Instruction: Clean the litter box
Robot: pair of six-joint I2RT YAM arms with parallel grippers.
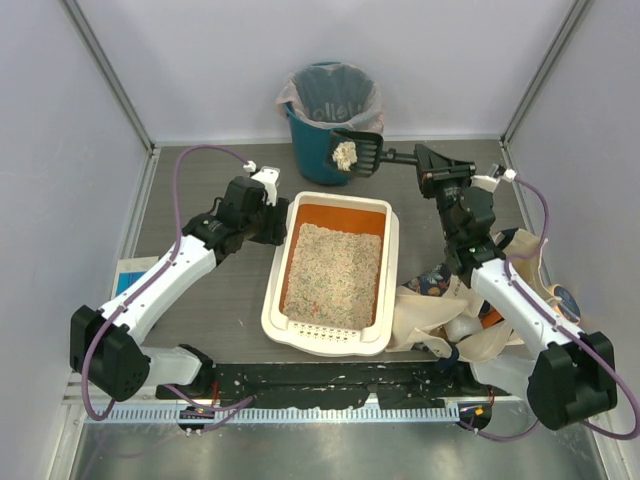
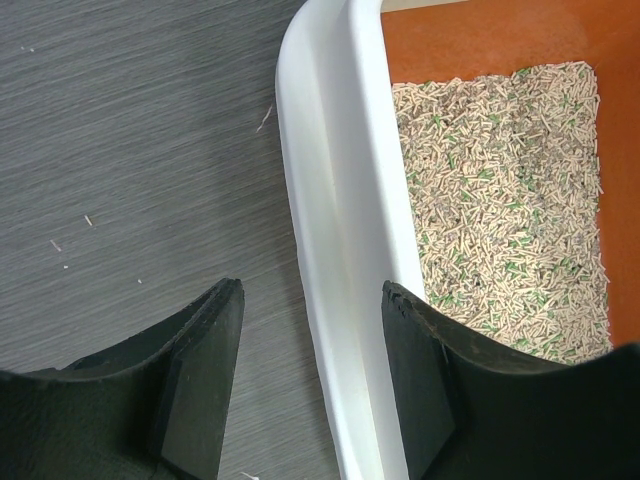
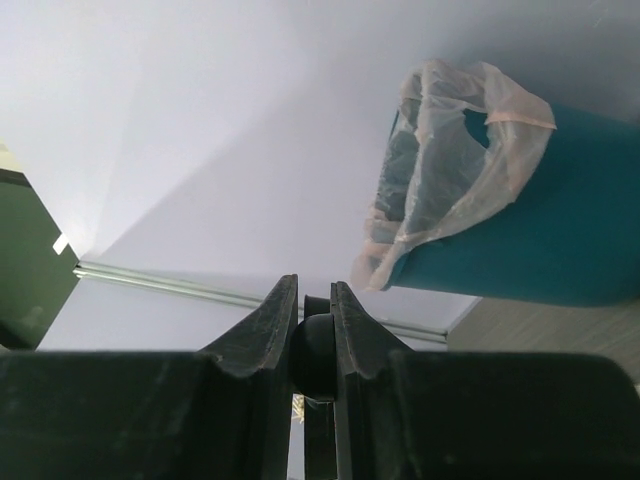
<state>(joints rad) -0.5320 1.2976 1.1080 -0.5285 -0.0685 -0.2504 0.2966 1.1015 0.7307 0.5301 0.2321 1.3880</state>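
The litter box (image 1: 274, 300), cream-white with orange inner walls and grey-beige litter, lies in the middle of the table. My left gripper (image 1: 281, 224) stands open astride its left rim (image 2: 330, 260): one finger (image 2: 205, 380) is over the table and the other finger (image 2: 425, 390) is inside, above the litter, and the outer finger does not touch the rim. My right gripper (image 1: 420, 158) is shut on the handle of a black scoop (image 1: 356, 152). The scoop holds a clump of litter beside the teal bin. In the right wrist view the round handle end (image 3: 314, 350) sits clamped between the fingers.
The teal bin (image 1: 322, 130) with its plastic liner (image 3: 450, 150) stands at the back, against the wall. A beige cloth tote bag (image 1: 470, 320) lies crumpled right of the litter box, under the right arm. A blue-and-white flat item (image 1: 127, 272) lies at the table's left edge.
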